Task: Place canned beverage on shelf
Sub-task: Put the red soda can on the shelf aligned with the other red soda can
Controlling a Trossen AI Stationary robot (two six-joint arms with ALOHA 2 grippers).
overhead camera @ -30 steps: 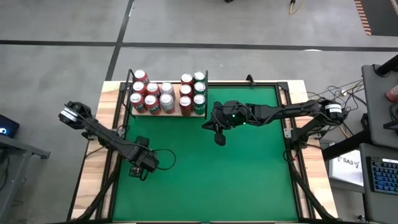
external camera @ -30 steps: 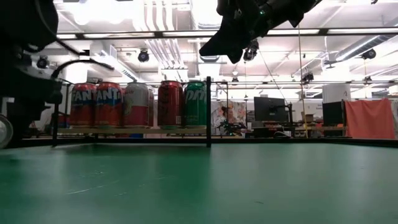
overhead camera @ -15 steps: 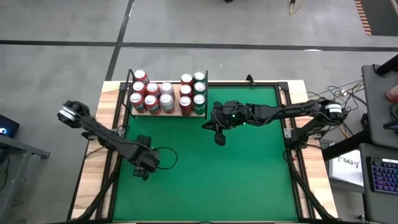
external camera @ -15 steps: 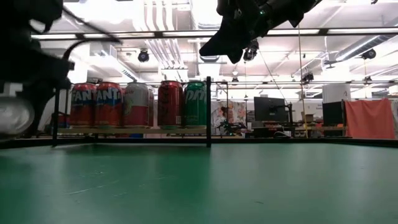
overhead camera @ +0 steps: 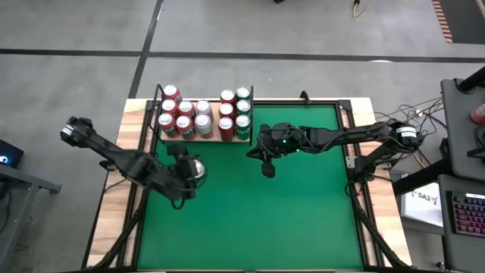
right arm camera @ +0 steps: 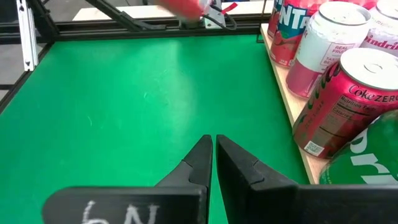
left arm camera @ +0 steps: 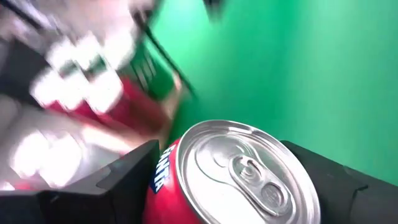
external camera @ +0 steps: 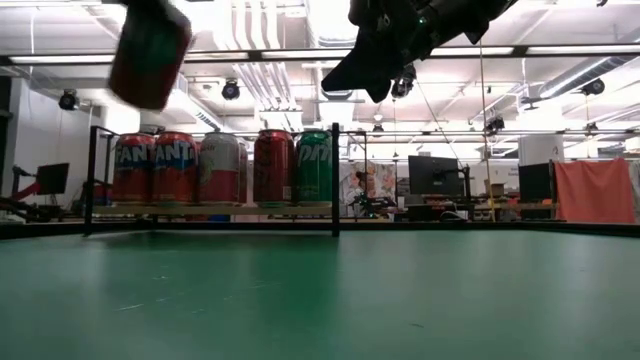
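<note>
1. The left wrist view alone shows the held can (left arm camera: 239,177) close up: a red cylinder with a shiny silver lid and pull tab, clamped between the two dark fingers (left arm camera: 99,186) of the left pincer (overhead camera: 184,171).
2. From above, that can (overhead camera: 195,168) shows only its round silver top, over the green felt counter (overhead camera: 303,220) towards its left edge, just in front of the shelf (overhead camera: 203,139).
3. The low view shows what the overhead cannot: the can (external camera: 149,52) hangs tilted and blurred, well above the felt, higher than the shelved cans.
4. The right pincer (overhead camera: 267,168) hovers near the counter's middle, beside the shelf's right end; its own wrist view shows the tapered fingers (right arm camera: 200,163) pressed together, gripping nothing.
5. The shelf is a pale wood panel with thin black upright rods at the counter's far left edge, carrying rows of red, white and green cans (external camera: 215,167).
</note>
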